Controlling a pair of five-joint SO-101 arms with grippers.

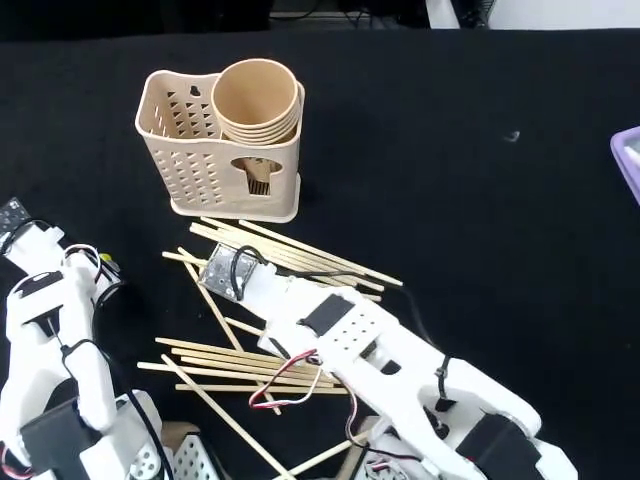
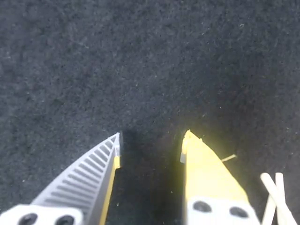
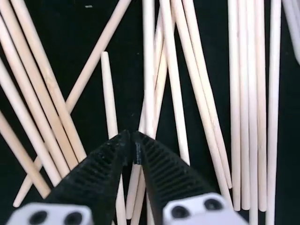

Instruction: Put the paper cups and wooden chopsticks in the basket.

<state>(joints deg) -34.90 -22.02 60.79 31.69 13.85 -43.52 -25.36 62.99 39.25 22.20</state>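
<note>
Beneath the right hand (image 3: 133,143): loose wooden chopsticks (image 3: 174,79) lie flat on the black worktop (image 1: 480,200). They cross and overlap, fanning out to both sides of the fingers.
Right hand state: fingertips pressed together, poised just over the sticks. No stick is nipped between them.
Left hand (image 2: 150,140): two fingers spread apart, one grey and ribbed, one yellow, with only dark worktop between them. Two chopstick ends lie beside the base of the yellow finger.
Chopstick count: well over a dozen.
- About six lie in a bundle just ahead of the right hand's tips.
- About five lie in a second bundle back beside its wrist.
- A few single sticks cross between the two bundles.
- Overlaps prevent an exact total.
Basket (image 1: 190,160): one, beige and perforated, with two compartments. It stands upright ahead of the right hand's fingertips, beyond the nearer bundle, apart from the hand and well apart from the left hand.
Paper cups (image 1: 256,95): one nested stack, about five by the rims that show. It stands upright inside the basket, in the compartment farther from the left hand.
Purple container (image 1: 628,160): one, seen as an edge at the side of the worktop, well apart from both hands.
</note>
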